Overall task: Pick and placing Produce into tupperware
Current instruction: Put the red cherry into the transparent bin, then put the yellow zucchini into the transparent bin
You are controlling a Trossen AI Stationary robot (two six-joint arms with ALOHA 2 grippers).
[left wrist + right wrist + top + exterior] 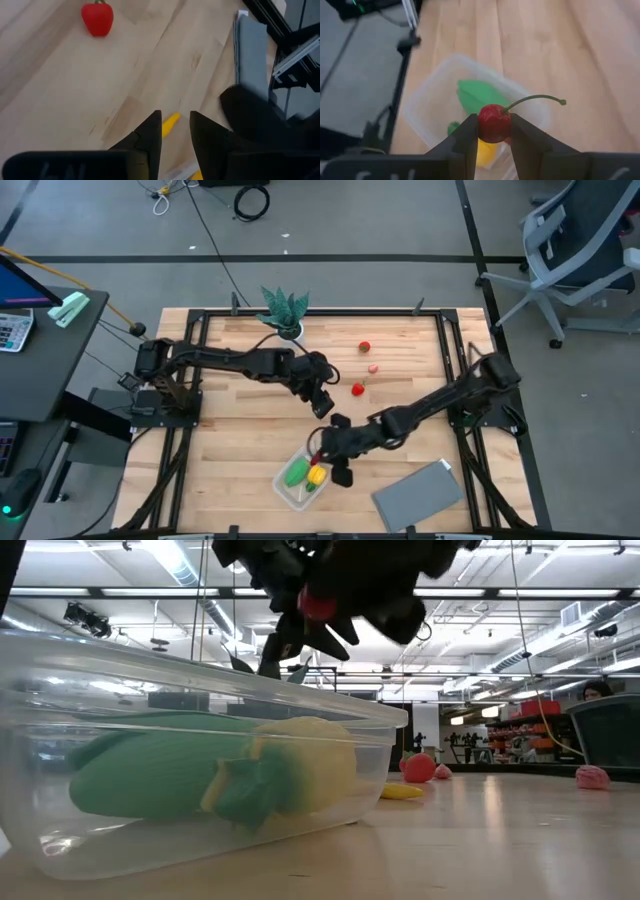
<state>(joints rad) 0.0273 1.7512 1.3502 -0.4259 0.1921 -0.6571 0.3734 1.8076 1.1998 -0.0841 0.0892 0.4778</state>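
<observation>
The clear tupperware [303, 477] stands near the table's front edge, with a green piece [160, 775] and a yellow piece [310, 765] of produce inside. My right gripper [494, 125] hangs above it, shut on a red cherry [493, 122] with a green stem. My left gripper [322, 405] hovers mostly shut over the table's middle, nothing between its fingers. A red piece [358, 389], a pink piece [373, 367] and another red piece [365, 347] lie on the wood farther back. A small yellow piece [400, 792] lies on the table behind the box. My right gripper pinches the cherry's round body [485, 125] between its two fingertips, one finger on each side. The fingers slant down from the table's right. The cherry is lifted clear above the tupperware's open top, and its green stem [535, 98] sticks out free to one side.
A spiky green plant in a white pot [285, 310] stands at the table's far edge. A flat grey sheet [420, 495] lies at the near right. The two grippers are close together over the table's middle; bare wood lies to the left.
</observation>
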